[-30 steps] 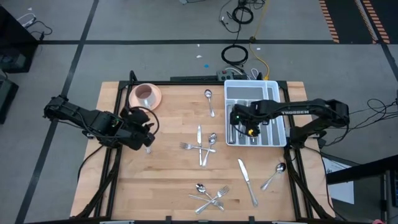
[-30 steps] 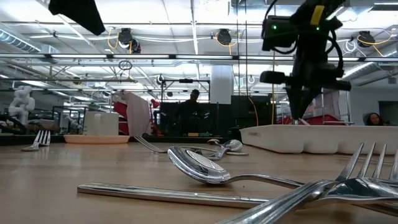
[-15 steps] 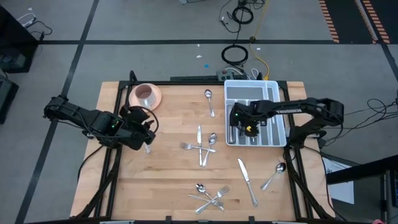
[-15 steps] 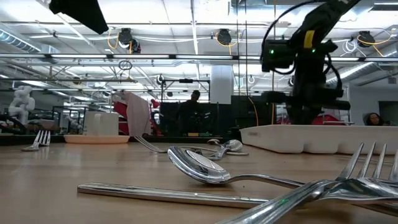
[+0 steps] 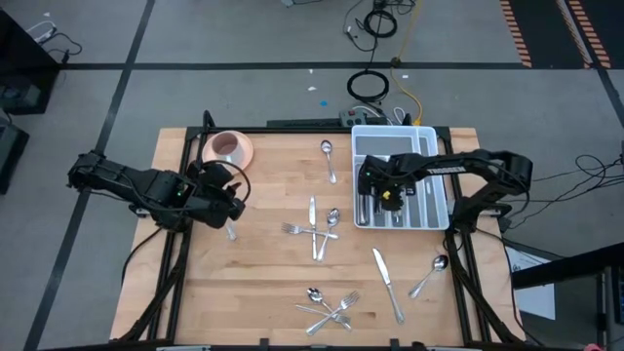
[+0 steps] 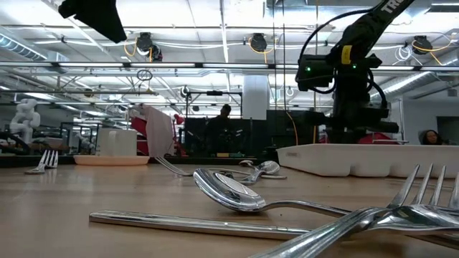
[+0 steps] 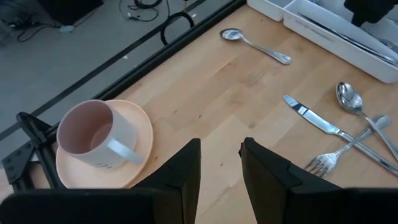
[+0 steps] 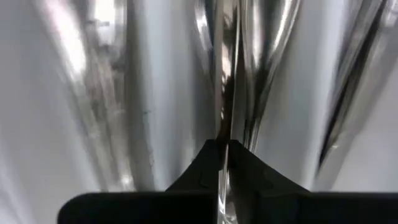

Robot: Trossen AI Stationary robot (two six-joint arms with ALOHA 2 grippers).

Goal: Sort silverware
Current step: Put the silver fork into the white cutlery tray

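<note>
Silverware lies scattered on the wooden table: a crossed knife, fork and spoon (image 5: 318, 230), a spoon (image 5: 330, 161) near the far edge, a knife (image 5: 387, 283), a spoon (image 5: 429, 276) and a small heap (image 5: 330, 308) near the front edge. More pieces lie in the white divided tray (image 5: 436, 136). My right gripper (image 5: 369, 190) reaches down into the tray's second compartment from the left, shut on a thin silver piece. My left gripper (image 7: 219, 146) hovers open over bare table near the pink cup (image 7: 93, 134). My right gripper pinches a slim shiny piece of silverware (image 8: 224, 124) between its two fingers, seen edge-on, coming from above and pointing down into the tray's second compartment from the left. Fork, knife or spoon, I cannot tell. Other shiny pieces lie close on both sides of it.
The pink cup sits on its saucer (image 5: 241, 153) at the table's far left corner. The tray's walls (image 6: 337, 159) stand around my right gripper. Bare wood (image 5: 253, 273) stretches across the table's left and near-left part. Cables lie on the floor beyond the far edge.
My right gripper has gone down from above the tray until its fingers are behind the tray's wall, shifting slightly toward the far edge. My left gripper has drifted a little toward the far edge, nearer the cup.
</note>
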